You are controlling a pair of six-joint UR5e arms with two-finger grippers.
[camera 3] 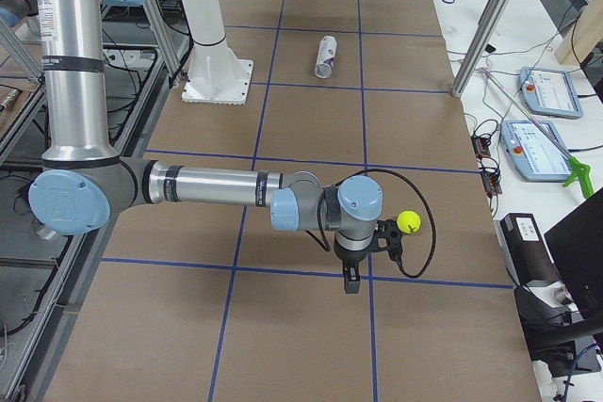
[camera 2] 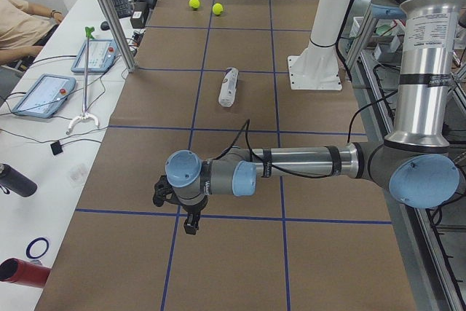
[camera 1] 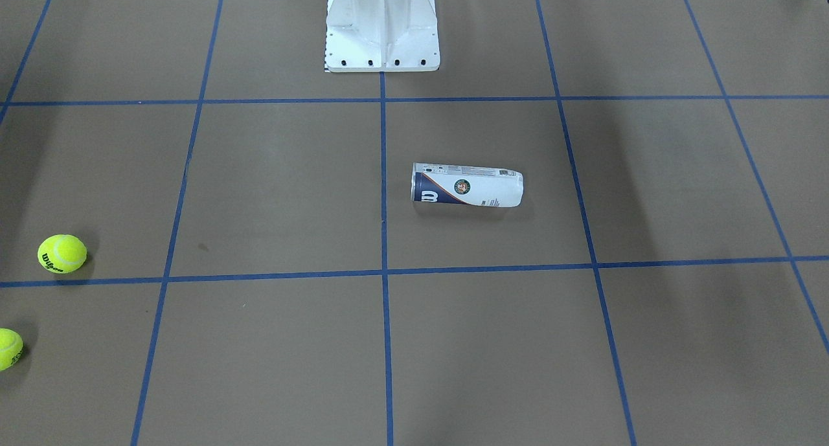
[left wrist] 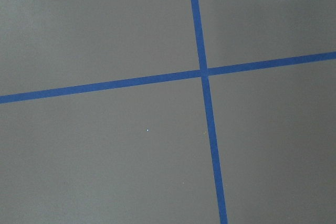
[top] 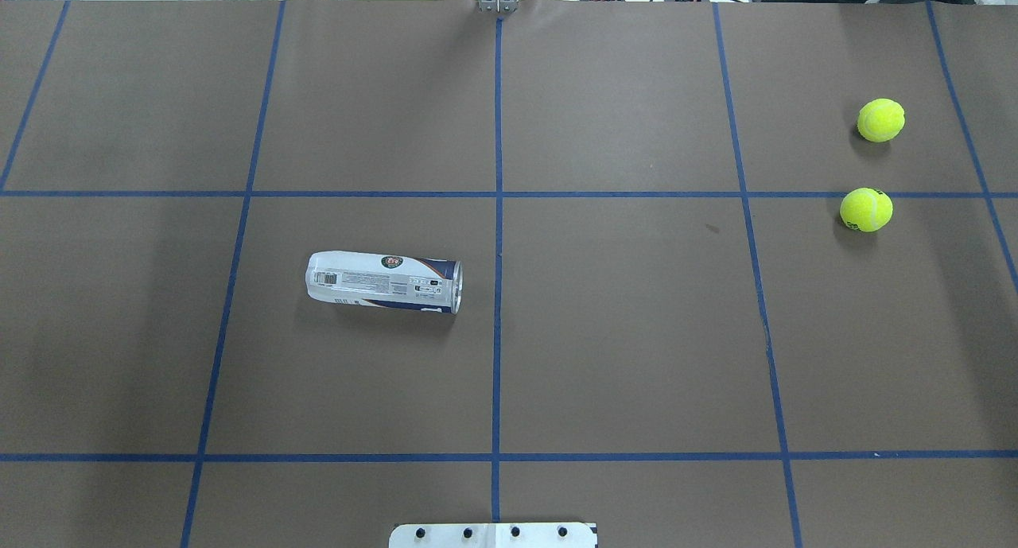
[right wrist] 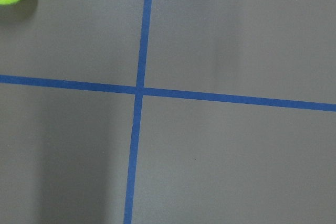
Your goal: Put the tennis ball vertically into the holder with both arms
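One clear plastic label-wrapped tube [top: 384, 282] lies flat, long axis crosswise, mouth toward two yellow-green tennis balls [top: 880, 120] [top: 866, 210]; left gripper [camera 2: 190, 221] and right gripper [camera 3: 350, 280] are open.

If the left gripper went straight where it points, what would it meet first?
Likely the brown table cover near a blue tape crossing; the left gripper points down at it.

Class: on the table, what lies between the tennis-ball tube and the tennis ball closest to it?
No object: the overhead view shows bare brown table covering between the tube and that tennis ball, crossed by two blue tape lines.
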